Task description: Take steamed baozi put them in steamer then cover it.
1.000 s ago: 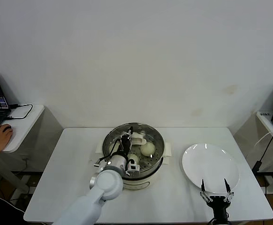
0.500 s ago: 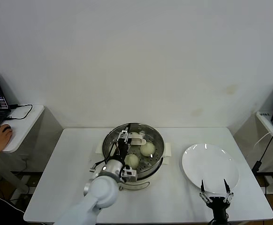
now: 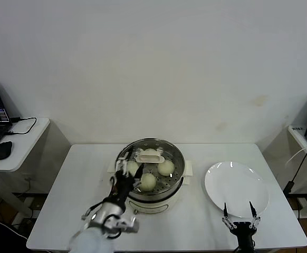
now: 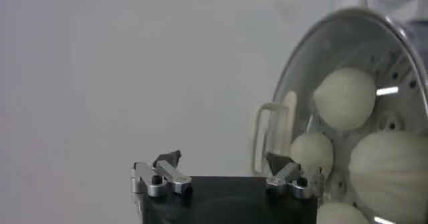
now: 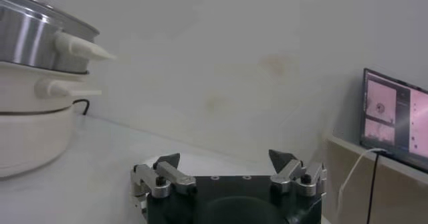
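The steamer [image 3: 180, 174] stands mid-table on its cream base. The cover [image 3: 151, 156] lies on it, its cream handle on top. Baozi [image 3: 165, 167] show through the glass. My left gripper [image 3: 127, 176] is open and empty, just in front of the steamer's near left side, apart from the cover. In the left wrist view the gripper [image 4: 223, 162] is open, with the cover handle [image 4: 271, 135] and baozi [image 4: 344, 98] beyond it. My right gripper [image 3: 239, 215] is open and idle at the table's front right, also seen in its wrist view [image 5: 224, 158].
A flat white plate [image 3: 237, 184] lies right of the steamer, bare, just beyond my right gripper. The steamer's side [image 5: 30, 41] shows in the right wrist view. Side desks stand at both sides; a mouse [image 3: 2, 149] lies on the left one.
My left gripper has let go of the cover's handle and drawn back toward me, off the steamer. The cover stays on the steamer. The hand on the left desk's mouse is gone.
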`<state>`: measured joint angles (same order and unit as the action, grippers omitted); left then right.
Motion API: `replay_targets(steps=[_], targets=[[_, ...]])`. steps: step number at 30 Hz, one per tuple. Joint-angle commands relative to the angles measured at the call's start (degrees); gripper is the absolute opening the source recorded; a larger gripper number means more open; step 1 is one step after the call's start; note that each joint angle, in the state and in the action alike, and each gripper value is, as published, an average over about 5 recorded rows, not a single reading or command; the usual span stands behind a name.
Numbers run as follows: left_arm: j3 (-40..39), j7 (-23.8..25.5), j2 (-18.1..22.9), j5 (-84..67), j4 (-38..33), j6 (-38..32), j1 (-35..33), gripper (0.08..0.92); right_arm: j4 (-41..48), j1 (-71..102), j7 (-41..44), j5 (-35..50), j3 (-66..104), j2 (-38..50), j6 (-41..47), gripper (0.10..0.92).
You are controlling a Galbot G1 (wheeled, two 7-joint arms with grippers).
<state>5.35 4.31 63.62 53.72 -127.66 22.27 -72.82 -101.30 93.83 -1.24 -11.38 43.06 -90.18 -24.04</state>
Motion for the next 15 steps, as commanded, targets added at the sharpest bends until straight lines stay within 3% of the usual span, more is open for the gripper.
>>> replay_targets(steps=[1, 6, 15], targets=[[23.25, -24.32, 6.89, -53.9, -4.49, -30.44, -28.22, 0.823, -2.23, 1.4, 0.7, 1.37, -1.91, 2.12, 0.97, 0.823], [25.54, -24.45, 8.2, -69.31, -0.95, -32.69, -36.48, 0.823, -3.81, 4.1, 2.29, 4.94, -3.83, 7.87, 2.6, 0.823], [22.98, -21.53, 7.59, -70.33, 5.89, -41.83, -42.91, 0.823, -8.44, 11.55, 9.44, 13.35, -6.01, 12.59, 11.41, 0.823]])
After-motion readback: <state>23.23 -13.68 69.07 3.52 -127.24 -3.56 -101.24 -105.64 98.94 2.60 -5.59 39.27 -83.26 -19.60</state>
